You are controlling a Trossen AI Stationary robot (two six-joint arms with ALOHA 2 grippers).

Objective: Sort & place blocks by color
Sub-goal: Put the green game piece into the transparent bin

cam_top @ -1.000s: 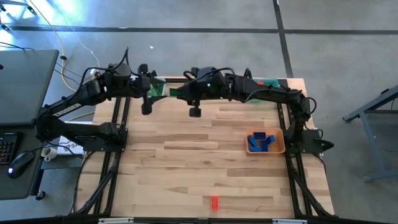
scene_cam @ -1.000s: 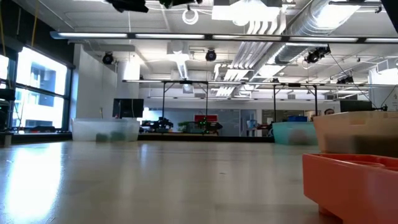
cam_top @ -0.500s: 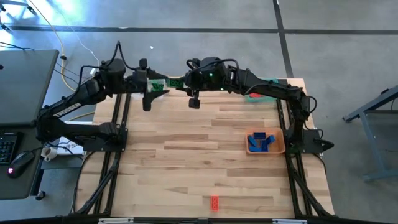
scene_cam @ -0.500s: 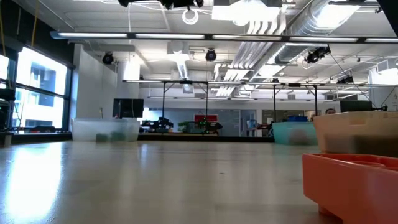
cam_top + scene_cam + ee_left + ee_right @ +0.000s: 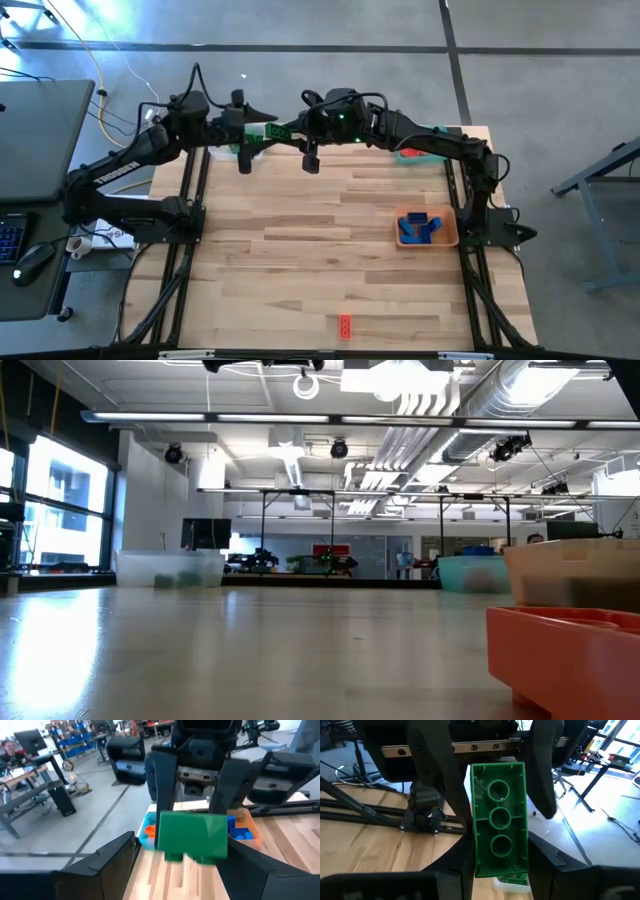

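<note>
A green block (image 5: 499,825) hangs high over the table's far edge, between my two grippers. My right gripper (image 5: 499,851) is shut on it. My left gripper (image 5: 182,849) faces it from the left and is open. Its fingers (image 5: 440,780) stand on either side of the block's free end without touching it. In the high view the two grippers meet at the green block (image 5: 277,130). One red block (image 5: 345,325) lies flat near the table's front edge. Blue blocks (image 5: 418,228) lie in the orange tray (image 5: 452,236). My right gripper pinches the green block's two long sides (image 5: 476,856) between its two fingers, near one end. The fingers come almost level from the table's right and lie along the block. The block sticks out past them, lifted clear, with its hollow underside toward the wrist camera.
A teal tray (image 5: 437,133) holding red blocks (image 5: 408,152) stands at the far right. A clear tray (image 5: 170,568) stands at the far left, mostly under my left arm in the high view. The wooden table (image 5: 300,250) shows bare boards in its middle.
Both grippers have risen a little and gone toward the table's far edge. My left gripper has also drawn toward the right gripper, and its open fingers now stand around the green block's free end. The block has stayed in my right gripper.
</note>
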